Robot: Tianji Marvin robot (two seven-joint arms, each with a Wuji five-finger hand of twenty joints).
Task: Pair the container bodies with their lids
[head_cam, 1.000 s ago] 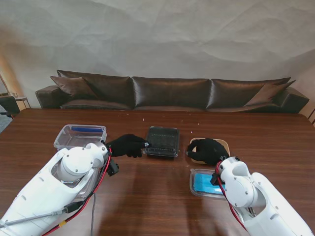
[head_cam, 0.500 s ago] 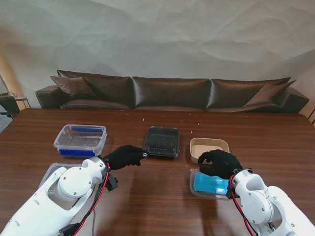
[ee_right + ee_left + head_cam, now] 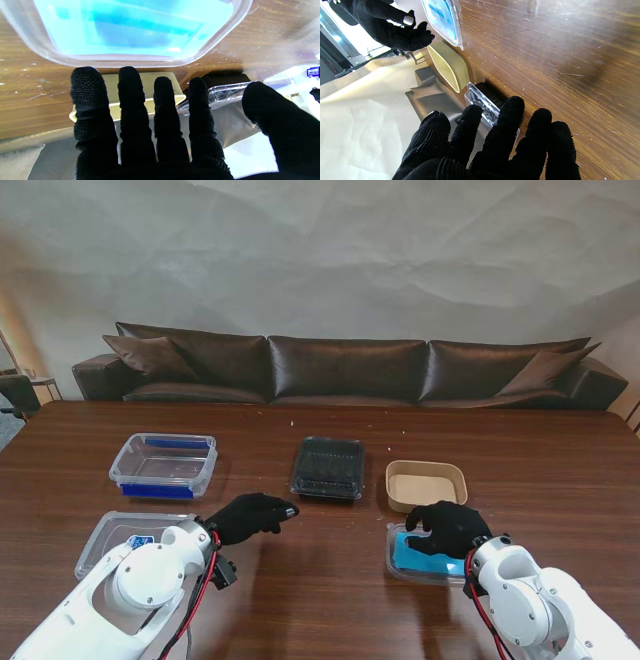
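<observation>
Both arms have drawn back toward me over the last second. The left robot hand (image 3: 252,515), which was at the near edge of the black container (image 3: 328,467), now hovers over bare worktop (image 3: 320,580), fingers loosely spread and holding nothing. The right robot hand (image 3: 447,527) has left the tan paper box (image 3: 426,483) and hangs over the blue-tinted clear lid (image 3: 418,556), fingers extended and apart, also empty; whether it touches the lid I cannot tell. I judge that the black container, already capped with a clear lid, counts as paired, and attention is turning to the blue lid.

That lid lies flat, nearest me on the right, just beside the tan box. Its likely partner is that box; the clear tub with blue clips (image 3: 164,463) sits far left, well apart from it. Another clear lid (image 3: 105,538) lies nearer me on the left, partly hidden by the arm.
</observation>
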